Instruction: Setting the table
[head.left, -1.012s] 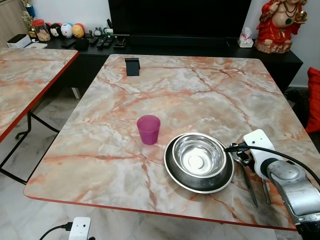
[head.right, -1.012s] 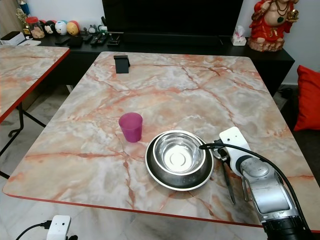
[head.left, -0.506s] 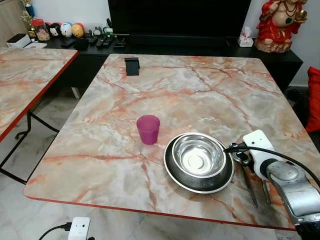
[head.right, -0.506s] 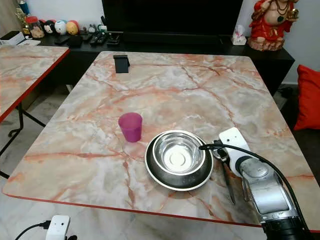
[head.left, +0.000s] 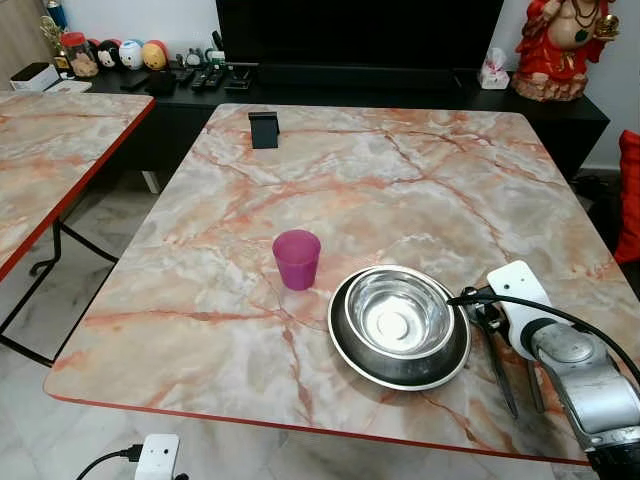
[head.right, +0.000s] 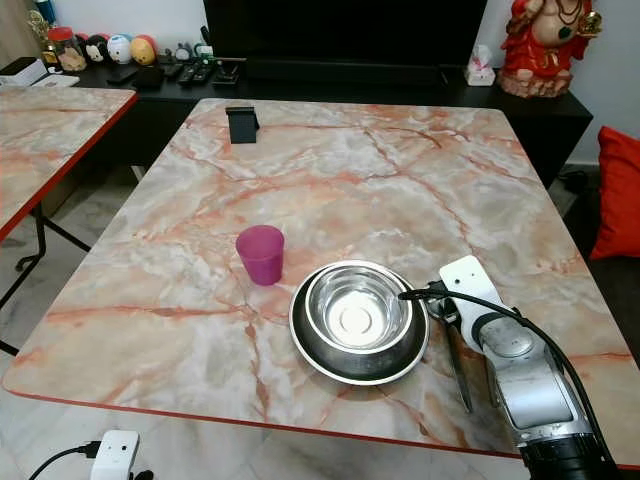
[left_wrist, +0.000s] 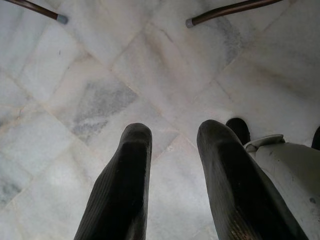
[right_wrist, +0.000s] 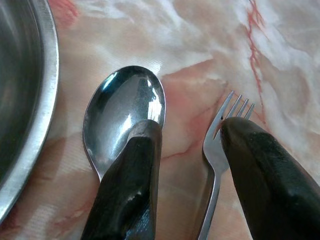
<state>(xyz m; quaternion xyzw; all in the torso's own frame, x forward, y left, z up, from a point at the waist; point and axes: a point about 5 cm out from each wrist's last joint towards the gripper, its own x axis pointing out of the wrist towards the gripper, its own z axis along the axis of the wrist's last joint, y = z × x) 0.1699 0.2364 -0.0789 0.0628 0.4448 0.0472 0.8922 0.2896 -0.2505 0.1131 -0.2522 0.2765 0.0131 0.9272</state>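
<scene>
Right gripper remains parked, fingers apart and empty, over spoon and fork right of the bowl; nothing shifted.

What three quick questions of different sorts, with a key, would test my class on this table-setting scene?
1. True or false: the purple cup stands inside the steel bowl.
2. Which lies nearer the bowl: A) the spoon or B) the fork?
3. Fill in: the right gripper has its fingers ____ above the cutlery.

Key
1. False: the cup stands on the marble table, apart from the bowl.
2. A.
3. Open, one finger over the spoon and one over the fork.
</scene>
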